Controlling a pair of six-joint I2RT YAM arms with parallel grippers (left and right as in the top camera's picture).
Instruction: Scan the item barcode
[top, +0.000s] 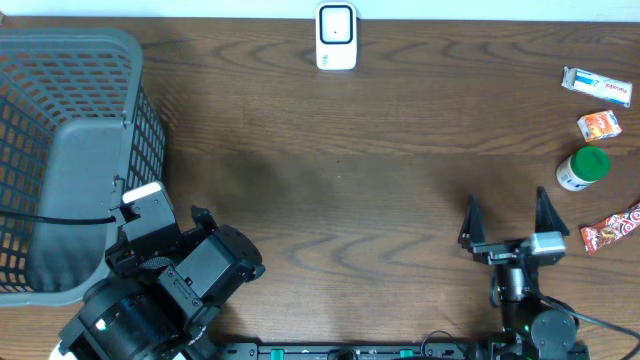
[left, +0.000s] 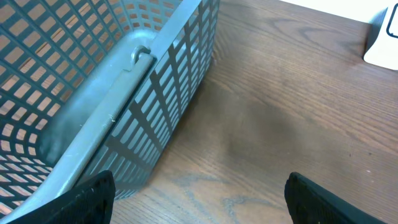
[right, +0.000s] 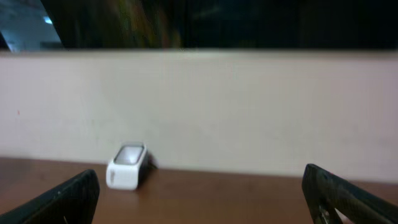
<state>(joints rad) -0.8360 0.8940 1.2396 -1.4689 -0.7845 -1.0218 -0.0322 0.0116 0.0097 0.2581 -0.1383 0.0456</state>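
Note:
The white barcode scanner (top: 336, 37) stands at the table's far edge, centre; it also shows as scanner (right: 127, 166) and scanner (left: 382, 37). Items lie at the right: a white packet (top: 597, 85), a small orange box (top: 599, 125), a green-lidded bottle (top: 583, 167) and a red wrapper (top: 612, 229). My right gripper (top: 506, 207) is open and empty, left of the bottle and wrapper, facing the scanner. In its wrist view, the right gripper (right: 202, 199) holds nothing. My left gripper (left: 200, 199) is open and empty over bare table beside the basket.
A large grey mesh basket (top: 60, 80) fills the left side; its wall (left: 155, 93) is close to my left fingers. The left arm (top: 190, 275) sits at the near left edge. A pale wall (right: 199, 106) rises behind the scanner.

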